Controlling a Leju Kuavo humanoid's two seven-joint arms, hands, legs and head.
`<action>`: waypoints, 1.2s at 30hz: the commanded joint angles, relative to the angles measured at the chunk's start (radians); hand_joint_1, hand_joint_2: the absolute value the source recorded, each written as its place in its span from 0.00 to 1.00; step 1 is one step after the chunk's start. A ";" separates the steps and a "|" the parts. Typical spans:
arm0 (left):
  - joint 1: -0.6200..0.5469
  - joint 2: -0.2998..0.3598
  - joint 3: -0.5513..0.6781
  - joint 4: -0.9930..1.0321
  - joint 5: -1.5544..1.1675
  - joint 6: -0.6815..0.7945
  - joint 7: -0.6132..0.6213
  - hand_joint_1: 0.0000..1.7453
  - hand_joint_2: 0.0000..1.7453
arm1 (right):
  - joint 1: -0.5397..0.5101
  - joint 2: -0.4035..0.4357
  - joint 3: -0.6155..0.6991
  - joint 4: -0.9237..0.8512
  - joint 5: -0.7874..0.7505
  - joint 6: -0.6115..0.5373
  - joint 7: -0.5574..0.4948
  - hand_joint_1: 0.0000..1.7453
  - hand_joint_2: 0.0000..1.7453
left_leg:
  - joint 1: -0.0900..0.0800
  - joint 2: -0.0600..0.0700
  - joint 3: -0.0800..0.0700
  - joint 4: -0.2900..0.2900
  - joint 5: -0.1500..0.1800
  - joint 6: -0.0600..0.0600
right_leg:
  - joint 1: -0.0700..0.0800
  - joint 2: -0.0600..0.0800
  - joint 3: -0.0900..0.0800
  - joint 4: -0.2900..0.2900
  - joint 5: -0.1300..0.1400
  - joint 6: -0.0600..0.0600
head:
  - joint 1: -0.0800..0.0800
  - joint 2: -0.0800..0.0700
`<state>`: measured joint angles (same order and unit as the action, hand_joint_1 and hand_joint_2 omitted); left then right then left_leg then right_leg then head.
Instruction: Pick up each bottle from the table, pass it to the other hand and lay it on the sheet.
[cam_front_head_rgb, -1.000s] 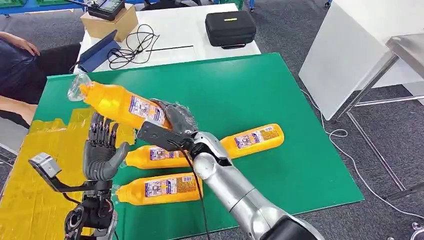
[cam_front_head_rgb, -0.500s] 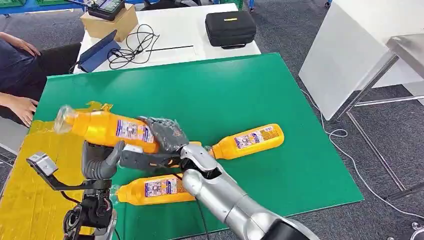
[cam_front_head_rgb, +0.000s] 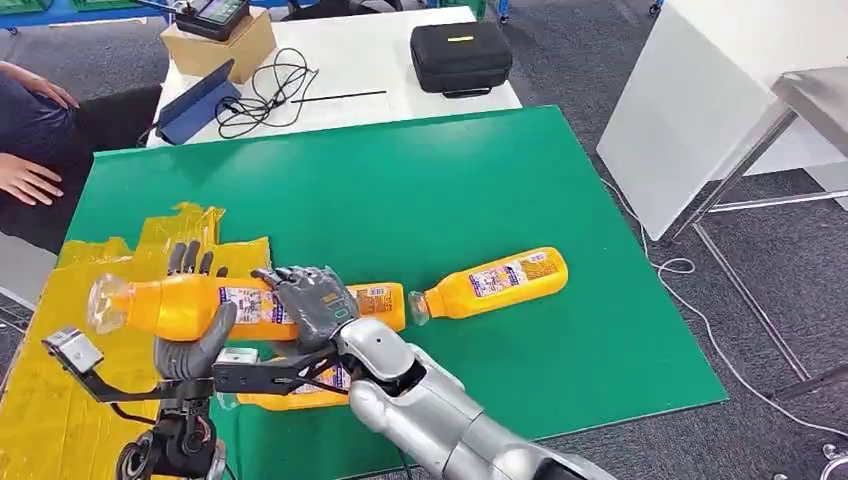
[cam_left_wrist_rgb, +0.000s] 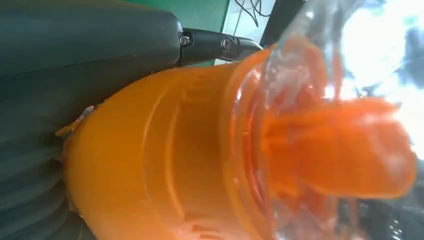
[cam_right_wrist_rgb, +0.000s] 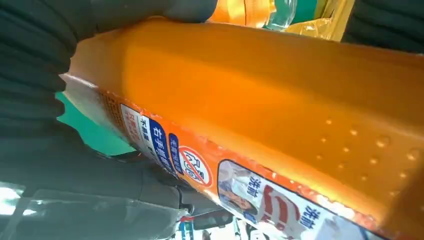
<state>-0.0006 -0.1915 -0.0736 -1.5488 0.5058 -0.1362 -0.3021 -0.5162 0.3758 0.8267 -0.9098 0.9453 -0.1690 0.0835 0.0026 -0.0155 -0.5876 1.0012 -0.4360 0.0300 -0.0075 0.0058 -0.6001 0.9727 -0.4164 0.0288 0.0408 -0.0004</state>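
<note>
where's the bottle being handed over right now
In the head view the held bottle lies level at lower left, between the left robot hand and right robot hand, above the yellow sheet's edge.

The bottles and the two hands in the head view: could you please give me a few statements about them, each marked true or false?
1. Both hands are on the raised bottle. True: the right hand grips its middle and the left hand cups it from below.
2. The raised bottle stands upright. False: it lies roughly level, clear cap pointing to the robot's left.
3. A bottle lies on the green table, right of the hands. True.
4. The yellow sheet covers the table's right side. False: it lies on the left.
5. The black case sits on the green table. False: it rests on the white table behind.
</note>
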 joint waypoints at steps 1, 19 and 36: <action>-0.071 0.010 -0.014 0.019 -0.002 -0.003 0.010 1.00 1.00 | 0.038 -0.041 0.080 -0.003 0.013 0.037 -0.024 1.00 1.00 | 0.001 -0.002 0.002 -0.001 0.000 -0.001 | 0.001 -0.003 0.004 -0.001 -0.001 -0.001 | 0.000 0.000; -0.115 0.011 -0.012 0.043 0.005 0.015 -0.010 1.00 1.00 | 0.031 -0.045 -0.057 -0.002 -0.037 0.011 -0.023 1.00 1.00 | 0.001 -0.003 0.001 -0.001 0.001 -0.001 | 0.001 -0.004 0.002 -0.001 -0.001 0.000 | 0.000 0.000; -0.048 0.025 0.120 -0.069 -0.203 0.146 -0.081 1.00 1.00 | 0.217 -0.226 -0.411 -0.509 -0.288 -0.007 -0.184 0.00 0.00 | 0.001 -0.003 0.001 0.000 0.000 0.000 | 0.001 -0.004 0.003 -0.001 -0.001 0.000 | 0.000 0.000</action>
<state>-0.0409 -0.1911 -0.0523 -1.5728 0.4422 -0.0672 -0.3418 -0.4236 0.3076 0.6338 -1.0797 0.7260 -0.1770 -0.0537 0.0025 -0.0164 -0.5884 1.0013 -0.4359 0.0301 -0.0077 0.0054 -0.6002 0.9728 -0.4163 0.0288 0.0412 -0.0004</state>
